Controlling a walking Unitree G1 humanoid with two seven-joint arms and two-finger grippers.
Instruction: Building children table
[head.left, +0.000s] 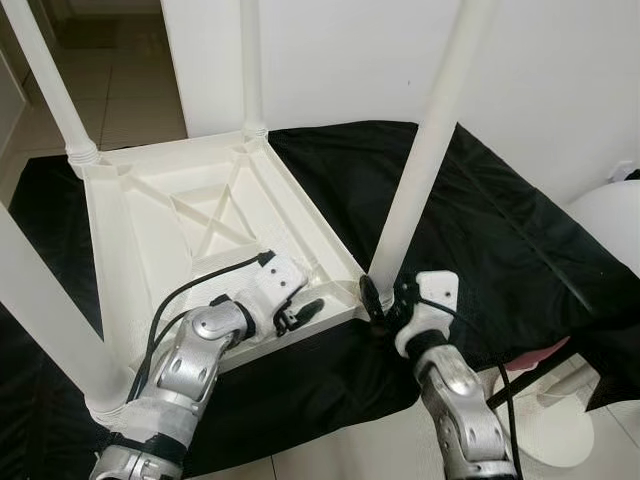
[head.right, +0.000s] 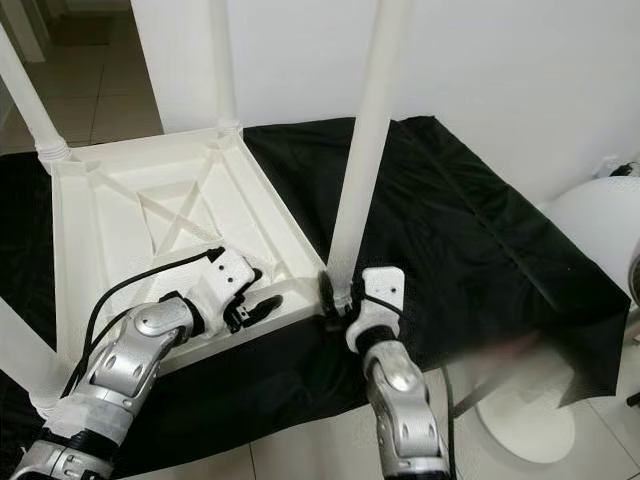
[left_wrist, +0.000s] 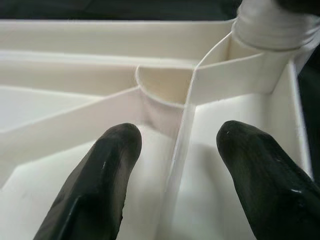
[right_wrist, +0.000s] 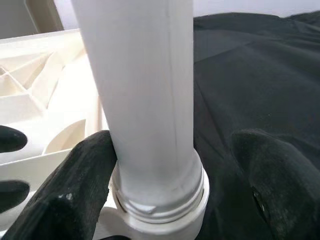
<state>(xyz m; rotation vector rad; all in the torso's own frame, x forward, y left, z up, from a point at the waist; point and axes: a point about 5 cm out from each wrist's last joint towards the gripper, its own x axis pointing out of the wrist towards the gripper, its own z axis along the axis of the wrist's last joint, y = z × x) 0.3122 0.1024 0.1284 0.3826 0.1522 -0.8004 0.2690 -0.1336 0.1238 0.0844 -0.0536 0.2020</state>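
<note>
On a black cloth (head.left: 520, 240), one upturned table (head.left: 170, 230) carries four legs (head.left: 425, 160); right gripper (right_wrist: 177, 170) loosely straddles one, left gripper (left_wrist: 175, 165) open inside the table.

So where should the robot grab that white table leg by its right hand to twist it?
Probably low on the table leg, just above the ribbed collar where it enters the upturned tabletop. The leg is a smooth upright tube, so fingers closing from either side fit it. The right gripper already straddles it there, open, coming from the robot's side. The left gripper hovers inside the tabletop's frame.
</note>
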